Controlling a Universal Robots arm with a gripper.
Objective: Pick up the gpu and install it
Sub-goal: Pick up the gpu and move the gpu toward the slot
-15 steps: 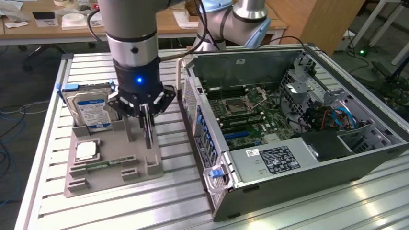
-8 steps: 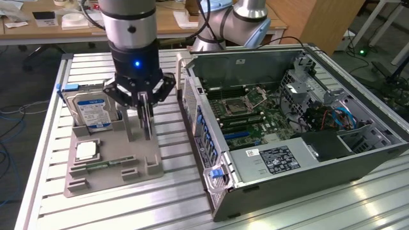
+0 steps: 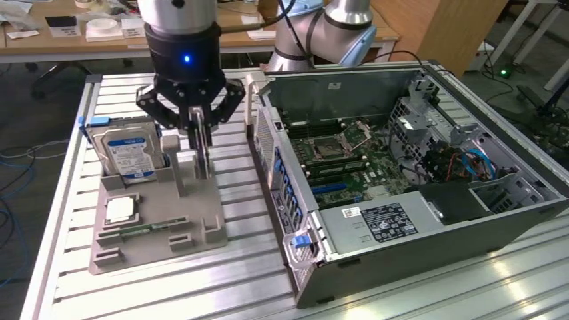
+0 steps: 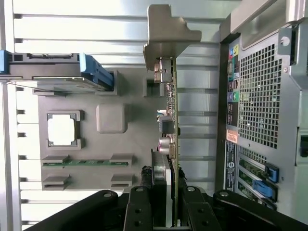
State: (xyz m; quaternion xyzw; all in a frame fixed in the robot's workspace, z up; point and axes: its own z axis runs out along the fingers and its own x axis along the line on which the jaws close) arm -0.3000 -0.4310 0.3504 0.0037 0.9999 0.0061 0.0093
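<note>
- Case [image 3: 444, 230]: stands open on the table [image 3: 240, 273], just beside the tray [image 3: 191, 207] on the exterior view's right. Its motherboard [image 3: 356, 160] is exposed.
- Memory stick [image 3: 146, 229]: stands on its long edge in a slot at the tray's near end.
- CPU [image 3: 121, 209]: sits in a square pocket of the tray, between the memory stick and the drive [image 3: 130, 155].
- Gripper [image 3: 197, 133]: hangs over the tray's far half, on the side nearest the case. The jaws are partly closed and clamp the gpu [image 3: 204, 161] by its upper edge. In the wrist view, one finger [image 4: 139, 209] sits on each face of the card.
- Gpu [image 4: 172, 115]: hangs on edge and upright below the gripper [image 4: 166, 211], at the tray's case-side edge. Its metal bracket [image 4: 168, 33] points away from the wrist. Whether its lower edge is clear of the tray cannot be told.
- Drive: stands upright in a blue-edged holder at the tray's far end, on the side away from the case.
- Desk [image 3: 53, 43]: stands beyond the tray and carries small items.
</note>
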